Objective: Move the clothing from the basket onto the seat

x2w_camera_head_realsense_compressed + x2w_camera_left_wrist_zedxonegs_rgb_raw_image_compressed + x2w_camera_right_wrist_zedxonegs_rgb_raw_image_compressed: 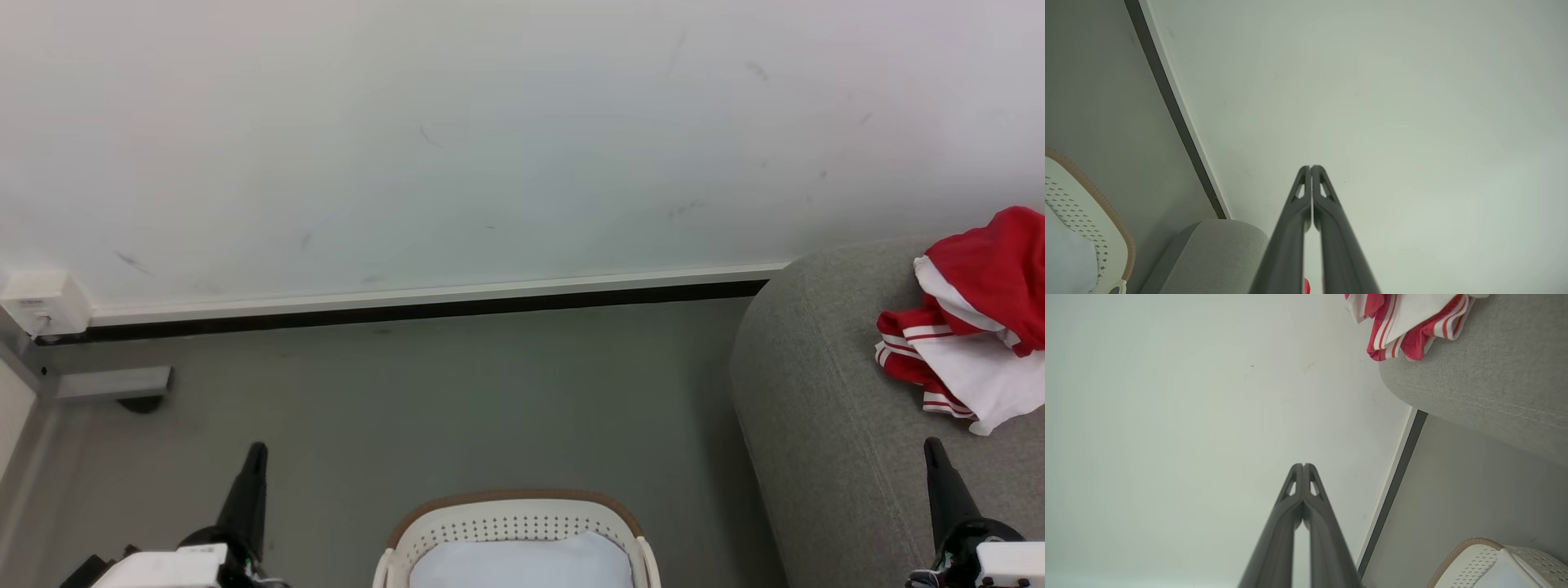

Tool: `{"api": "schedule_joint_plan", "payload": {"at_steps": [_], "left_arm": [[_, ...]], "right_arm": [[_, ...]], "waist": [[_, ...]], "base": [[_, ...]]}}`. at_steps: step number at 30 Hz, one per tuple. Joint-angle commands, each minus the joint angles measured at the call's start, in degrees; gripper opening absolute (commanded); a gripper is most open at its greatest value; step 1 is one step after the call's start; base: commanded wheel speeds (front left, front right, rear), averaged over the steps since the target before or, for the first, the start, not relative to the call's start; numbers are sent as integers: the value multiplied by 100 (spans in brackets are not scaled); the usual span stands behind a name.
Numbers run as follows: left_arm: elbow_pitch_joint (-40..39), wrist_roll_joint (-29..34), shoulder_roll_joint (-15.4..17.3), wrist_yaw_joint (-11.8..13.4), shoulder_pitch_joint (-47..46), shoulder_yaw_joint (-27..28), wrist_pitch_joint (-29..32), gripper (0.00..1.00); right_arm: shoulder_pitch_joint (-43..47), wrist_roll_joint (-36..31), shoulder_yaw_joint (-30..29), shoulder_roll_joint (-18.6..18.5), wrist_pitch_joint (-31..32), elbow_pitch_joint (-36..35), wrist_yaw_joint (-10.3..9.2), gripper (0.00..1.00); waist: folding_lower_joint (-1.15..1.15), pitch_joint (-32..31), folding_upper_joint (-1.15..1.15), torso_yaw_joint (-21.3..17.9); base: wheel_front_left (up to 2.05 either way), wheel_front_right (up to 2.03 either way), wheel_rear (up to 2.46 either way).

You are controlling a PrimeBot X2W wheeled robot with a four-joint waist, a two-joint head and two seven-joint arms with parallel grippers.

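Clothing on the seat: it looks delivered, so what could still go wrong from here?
1. The clothing lies bunched at the seat's rounded edge by the wall, and a fold seems to overhang it; it might slide off.
2. A pale cloth lies in the basket; another pick could wrongly take it.
3. The right gripper, shut, sits over the seat just short of the clothing; a forward move might snag it.

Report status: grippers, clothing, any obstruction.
Left gripper shut, empty. Right gripper shut, empty. Clothing lies on seat, out of basket. Pale cloth in basket; no obstruction seen.
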Motion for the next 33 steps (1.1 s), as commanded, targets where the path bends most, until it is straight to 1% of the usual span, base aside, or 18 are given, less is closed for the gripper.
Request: {"api": "schedule_joint_plan", "payload": {"at_steps": [1, 7, 33], "left_arm": [[-27, -133, 16, -46, -76, 28, 26, 0], [-27, -384, 15, -60, -102, 45, 87, 0], [-27, -362, 15, -55, -96, 40, 83, 0]], "right_arm": [[-74, 115, -36, -49, 24, -52, -13, 0], [-90, 347, -52, -50, 87, -71, -13, 0], [-86, 321, -48, -48, 83, -67, -13, 0]], "waist": [[0, 3, 0, 2], [0, 13, 0, 9], [0, 13, 0, 9]], "base": [[0, 0, 0], [0, 0, 0], [0, 0, 0]]}}
